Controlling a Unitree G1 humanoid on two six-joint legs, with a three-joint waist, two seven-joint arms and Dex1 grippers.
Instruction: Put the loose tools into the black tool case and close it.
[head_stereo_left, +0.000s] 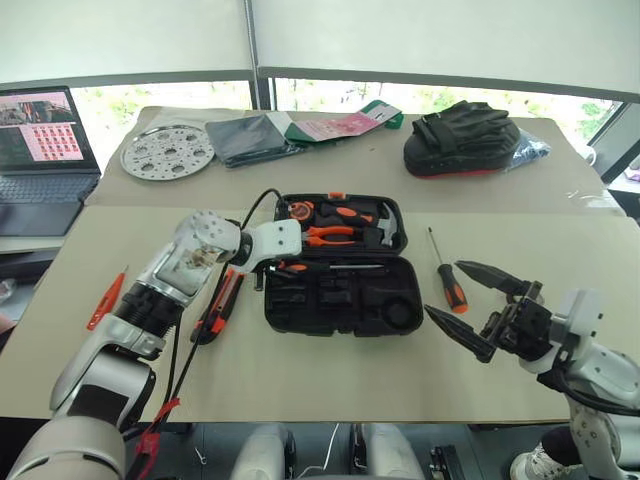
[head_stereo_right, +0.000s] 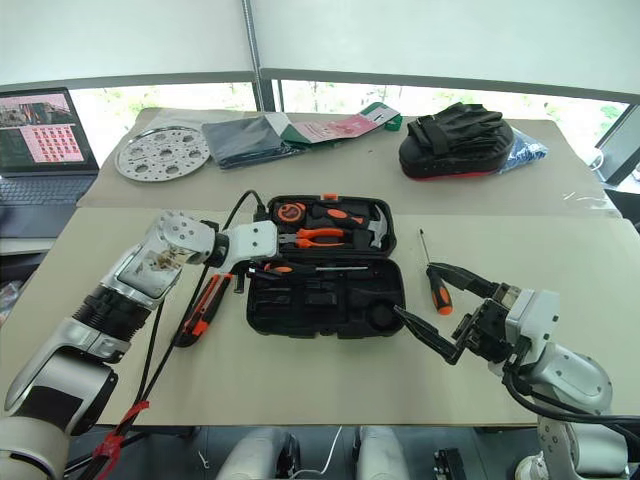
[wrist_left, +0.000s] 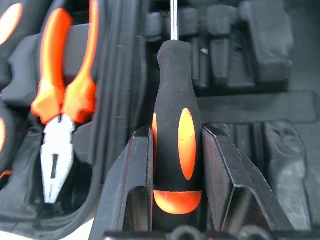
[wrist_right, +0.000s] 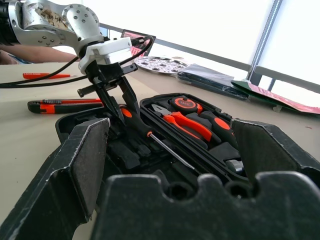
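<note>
**Screwdriver carried over the open case, three tools left on the table**

Head views: the black tool case (head_stereo_left: 340, 268) is seen lying open at the table's middle, lid half away from the robot with pliers (head_stereo_left: 330, 235) seated in it; the left gripper (head_stereo_left: 262, 270) is poised at the case's left end, a black-and-orange screwdriver (head_stereo_left: 318, 267) clamped by its handle, shaft laid along the case's length near the hinge line; the utility knife (head_stereo_left: 220, 305) lies just left of the case, long axis running toward the robot; the tester screwdriver (head_stereo_left: 106, 298) lies farther left, well apart; a second screwdriver (head_stereo_left: 448, 275) lies right of the case, tip pointing away, between case and right gripper (head_stereo_left: 478, 307), whose fingers are spread wide and empty; that arm is judged the nearer for it; bare table is left on both sides.

Left wrist view: the handle is gripped between partly closed fingers (wrist_left: 130, 185), shaft pointing straight ahead over moulded slots; a matching slot below cannot be made out.

Right wrist view: the wide-set fingers (wrist_right: 85, 165) frame the case; the left gripper is seen holding the handle low, shaft slanting down into the tray; the front rim must be cleared.
</note>
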